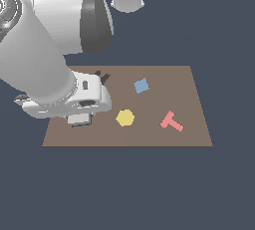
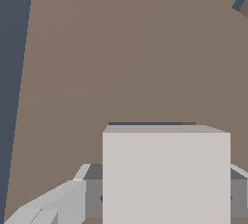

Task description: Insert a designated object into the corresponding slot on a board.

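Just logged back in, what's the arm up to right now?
The Panda arm has its gripper low over the brown board, near the corner on the exterior view's left. Its fingers sit on either side of the pale grey-beige square block, apparently gripping it. In the wrist view a thin dark navy sliver of the square slot shows just past the block's edge, so the block looks to be at the slot, not clearly seated. The blue square, yellow hexagon and pink T lie untouched.
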Robot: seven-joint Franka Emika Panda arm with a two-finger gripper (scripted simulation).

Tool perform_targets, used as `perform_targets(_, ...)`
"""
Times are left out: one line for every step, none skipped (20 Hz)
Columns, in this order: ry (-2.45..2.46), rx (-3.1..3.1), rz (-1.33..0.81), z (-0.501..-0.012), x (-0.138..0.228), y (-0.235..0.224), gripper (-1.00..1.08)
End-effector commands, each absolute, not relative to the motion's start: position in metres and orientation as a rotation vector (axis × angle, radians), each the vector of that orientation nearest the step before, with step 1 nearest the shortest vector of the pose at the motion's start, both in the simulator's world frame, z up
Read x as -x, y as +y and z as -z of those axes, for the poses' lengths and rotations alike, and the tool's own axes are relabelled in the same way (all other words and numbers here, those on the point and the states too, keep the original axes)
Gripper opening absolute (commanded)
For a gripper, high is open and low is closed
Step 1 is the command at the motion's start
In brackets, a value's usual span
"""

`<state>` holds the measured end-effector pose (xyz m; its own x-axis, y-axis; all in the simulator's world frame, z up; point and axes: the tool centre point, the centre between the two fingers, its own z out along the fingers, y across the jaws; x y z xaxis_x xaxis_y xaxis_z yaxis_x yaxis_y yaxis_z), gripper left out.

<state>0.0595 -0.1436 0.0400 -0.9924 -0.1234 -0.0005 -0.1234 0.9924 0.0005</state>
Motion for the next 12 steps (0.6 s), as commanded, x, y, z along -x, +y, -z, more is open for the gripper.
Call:
perform_targets(3.135,0.195,-0.001,-0.0382,-0.0597,-0.1438,-1.0)
perform_targets(3.134,0.197,0.0,-0.0355,-0.06,-0.1437,-1.0)
perform_targets(3.134,0.199,0.0,-0.0329,-0.0601,-0.1436,-1.0)
perform_targets(3.134,0.2,0.0,-0.0313,-0.0602,-0.1435,-1.0)
perform_targets(3.134,0.2,0.0,-0.0307,-0.0602,-0.1437,-1.0)
perform_targets(3.134,0.2,0.0,-0.0307,-0.0602,-0.1437,1.0)
perform_targets(3.134,0.2,0.0,-0.0307,-0.0602,-0.1437,1.0)
perform_targets(3.134,0.2,0.0,-0.0307,-0.0602,-0.1437,1.0)
perform_targets(3.134,0.2,0.0,-0.0307,-0.0602,-0.1437,1.0)
perform_targets(3.134,0.2,0.0,-0.0307,-0.0602,-0.1437,1.0)
perform_targets(3.134,0.2,0.0,-0.0307,-0.0602,-0.1437,1.0)
perform_targets(3.134,0.2,0.0,-0.0307,-0.0602,-0.1437,1.0)
